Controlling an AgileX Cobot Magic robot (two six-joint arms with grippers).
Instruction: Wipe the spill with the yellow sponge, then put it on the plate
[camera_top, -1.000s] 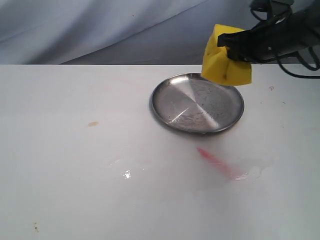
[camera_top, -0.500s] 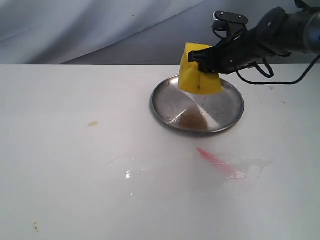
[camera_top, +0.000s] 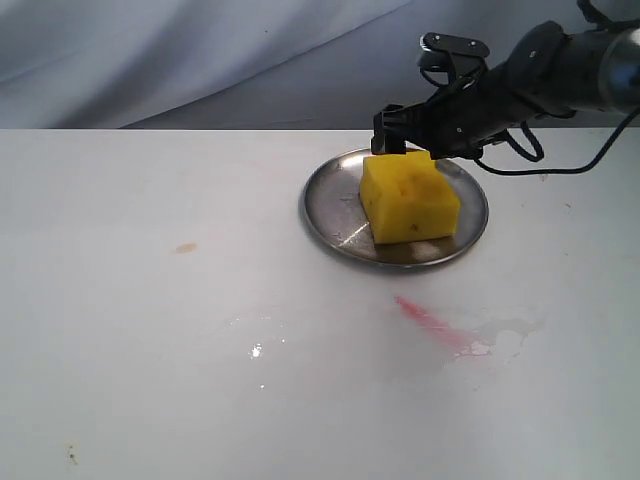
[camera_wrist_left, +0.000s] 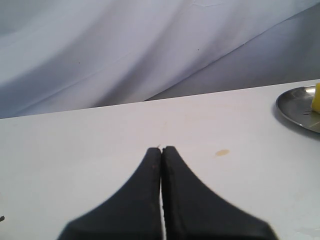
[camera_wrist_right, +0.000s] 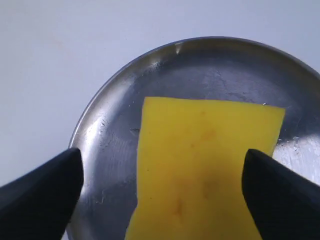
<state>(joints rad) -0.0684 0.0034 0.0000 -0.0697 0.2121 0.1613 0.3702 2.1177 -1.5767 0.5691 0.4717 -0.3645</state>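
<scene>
The yellow sponge (camera_top: 409, 198) (camera_wrist_right: 200, 170) lies flat on the silver plate (camera_top: 330, 205) (camera_wrist_right: 115, 135). My right gripper (camera_top: 418, 140) (camera_wrist_right: 162, 172) hangs just above and behind the sponge, its jaws spread wide and clear of the foam on both sides. A thin wet film, the smeared spill (camera_top: 505, 338), glistens on the table in front of the plate. The left gripper (camera_wrist_left: 161, 148) is shut with nothing in it, over bare table, out of the exterior view. A sliver of sponge (camera_wrist_left: 316, 98) and plate (camera_wrist_left: 295, 107) shows at the edge of the left wrist view.
A pink-red streak (camera_top: 430, 322) runs beside the wet film. More wet glints (camera_top: 255, 348) lie left of it. A small tan spot (camera_top: 185, 247) (camera_wrist_left: 222, 152) marks the table's left part. A grey cloth backdrop (camera_top: 200, 50) hangs behind the table.
The right arm carried the sponge from above the plate's far right rim down onto the plate, then opened its jaws and let it go. The sponge now rests flat.
</scene>
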